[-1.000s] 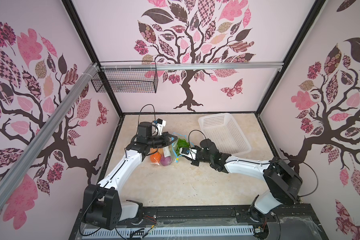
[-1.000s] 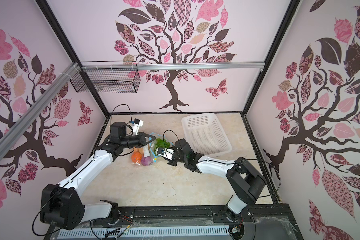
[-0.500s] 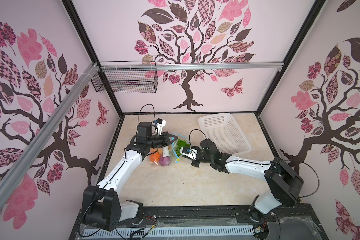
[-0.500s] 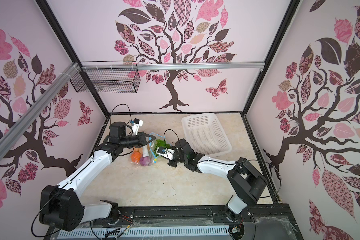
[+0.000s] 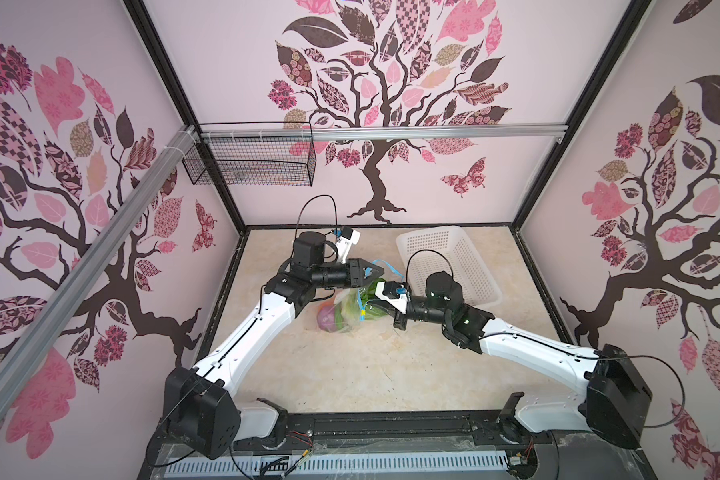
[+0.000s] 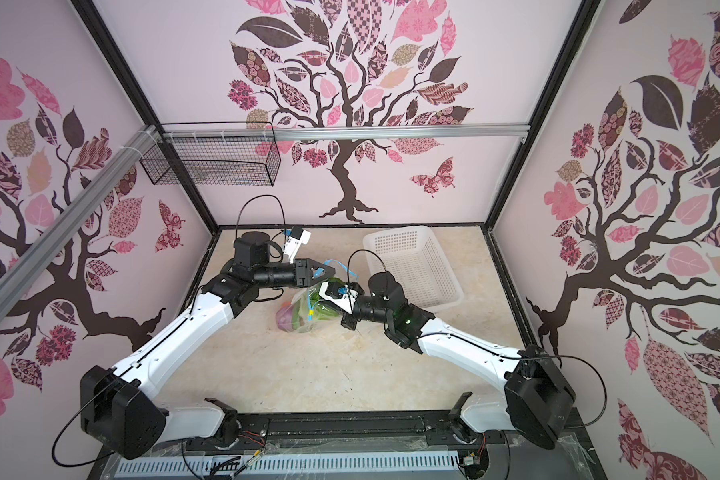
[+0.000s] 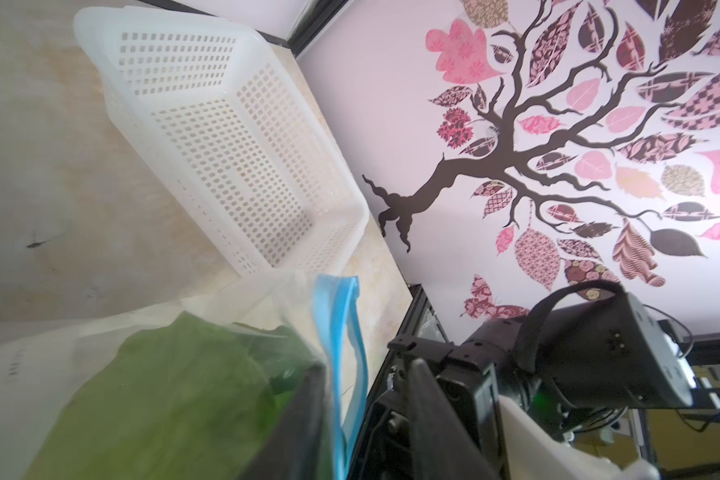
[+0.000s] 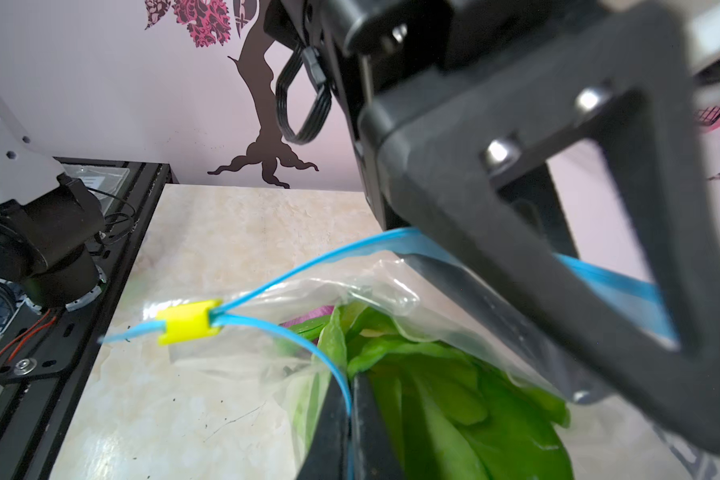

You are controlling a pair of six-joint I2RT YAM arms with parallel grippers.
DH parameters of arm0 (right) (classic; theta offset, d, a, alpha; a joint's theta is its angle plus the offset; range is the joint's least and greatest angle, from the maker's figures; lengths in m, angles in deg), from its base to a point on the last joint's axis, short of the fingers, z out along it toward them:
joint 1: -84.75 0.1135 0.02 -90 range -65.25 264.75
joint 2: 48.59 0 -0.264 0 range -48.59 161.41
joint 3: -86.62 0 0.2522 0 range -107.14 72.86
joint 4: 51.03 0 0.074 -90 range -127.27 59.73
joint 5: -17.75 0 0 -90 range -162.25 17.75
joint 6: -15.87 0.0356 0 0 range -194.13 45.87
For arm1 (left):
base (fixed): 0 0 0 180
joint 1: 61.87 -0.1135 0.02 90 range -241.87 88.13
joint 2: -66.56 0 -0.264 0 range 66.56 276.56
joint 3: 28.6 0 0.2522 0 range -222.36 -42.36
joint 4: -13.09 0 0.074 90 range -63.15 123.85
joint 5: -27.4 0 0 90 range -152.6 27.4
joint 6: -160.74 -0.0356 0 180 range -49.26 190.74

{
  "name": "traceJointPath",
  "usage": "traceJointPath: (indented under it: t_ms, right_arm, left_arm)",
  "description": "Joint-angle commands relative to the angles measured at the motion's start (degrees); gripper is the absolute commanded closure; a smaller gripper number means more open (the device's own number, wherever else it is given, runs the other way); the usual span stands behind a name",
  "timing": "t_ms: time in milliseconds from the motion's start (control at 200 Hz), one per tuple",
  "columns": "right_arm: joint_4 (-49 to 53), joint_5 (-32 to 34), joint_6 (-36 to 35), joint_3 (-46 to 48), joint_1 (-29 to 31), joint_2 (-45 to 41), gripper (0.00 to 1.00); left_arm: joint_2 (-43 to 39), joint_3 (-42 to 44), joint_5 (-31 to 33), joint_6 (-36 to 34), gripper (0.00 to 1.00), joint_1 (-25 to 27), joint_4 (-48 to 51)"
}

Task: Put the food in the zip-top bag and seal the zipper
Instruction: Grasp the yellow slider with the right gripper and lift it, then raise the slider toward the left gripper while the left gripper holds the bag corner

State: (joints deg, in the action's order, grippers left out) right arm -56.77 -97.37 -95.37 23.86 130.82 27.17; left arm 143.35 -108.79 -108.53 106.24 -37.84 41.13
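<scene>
Right wrist view: food (image 8: 454,399) bagged, zipper (image 8: 404,241) unsealed.
Right gripper (image 8: 351,399) clamps zipper; left gripper (image 5: 373,268) parted, empty; in a top view, slider (image 5: 362,311) at 6 o'clock end.

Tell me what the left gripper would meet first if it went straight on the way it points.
Probably the blue zipper strip, right at the left gripper's tips; beyond, the white basket.

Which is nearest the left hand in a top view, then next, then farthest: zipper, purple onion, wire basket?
1. zipper, right at the left hand.
2. purple onion, toward the front-left of it.
3. wire basket, up on the back-left rail.
</scene>
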Motion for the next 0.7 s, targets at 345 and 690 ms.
traceJointPath:
  t_ms: [345, 690]
  right_arm:
    - [-0.67, 2.93, 20.87, -9.85, 0.41, 4.02, 1.00]
    - [3.91, 3.67, 27.83, -20.28, 0.29, 11.66, 1.00]
  left_arm:
    - [-17.85, 0.21, 20.98, -8.27, 0.02, -2.94, 4.59]
    - [-27.04, 8.55, 26.67, -20.47, 0.28, -3.05, 4.74]
